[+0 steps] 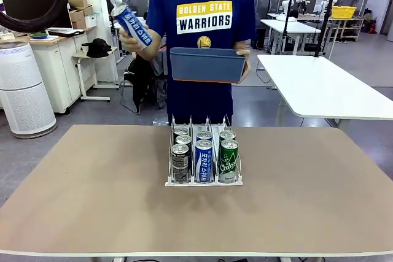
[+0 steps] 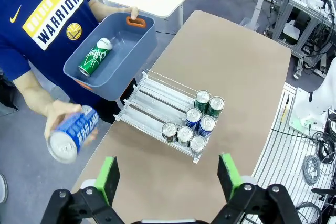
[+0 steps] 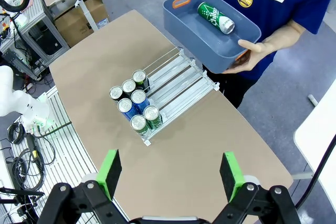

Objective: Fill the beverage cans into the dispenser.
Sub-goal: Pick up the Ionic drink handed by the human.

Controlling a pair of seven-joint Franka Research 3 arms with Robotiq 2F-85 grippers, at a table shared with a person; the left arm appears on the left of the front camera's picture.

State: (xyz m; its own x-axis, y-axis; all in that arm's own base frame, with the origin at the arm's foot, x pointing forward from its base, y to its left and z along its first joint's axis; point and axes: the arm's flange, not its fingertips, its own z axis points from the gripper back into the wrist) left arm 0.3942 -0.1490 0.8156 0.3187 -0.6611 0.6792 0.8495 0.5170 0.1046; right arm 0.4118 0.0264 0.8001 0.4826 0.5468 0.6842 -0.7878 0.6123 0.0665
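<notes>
With seven slim metal beverage cans (image 1: 204, 154) crowding the front of the white, wire-divided three-lane dispenser (image 1: 204, 183) mid-table, the blue-and-white can (image 1: 131, 24) the person holds aloft should enter the middle lane's rear upright, while the left gripper (image 2: 168, 169) and right gripper (image 3: 170, 171) hover empty, jaws spread.

So we've got one tan, matte table (image 1: 92, 200) here, with rounded corners and a thin pale edge, and it runs nearly the whole width of our front view. The thing sitting straight on it is the white-and-clear dispenser (image 1: 204, 182), about mid-width. Its low lip faces our side and its wire dividers stand upright. From our wrist views, its back end comes right up near the table's far edge.
</notes>
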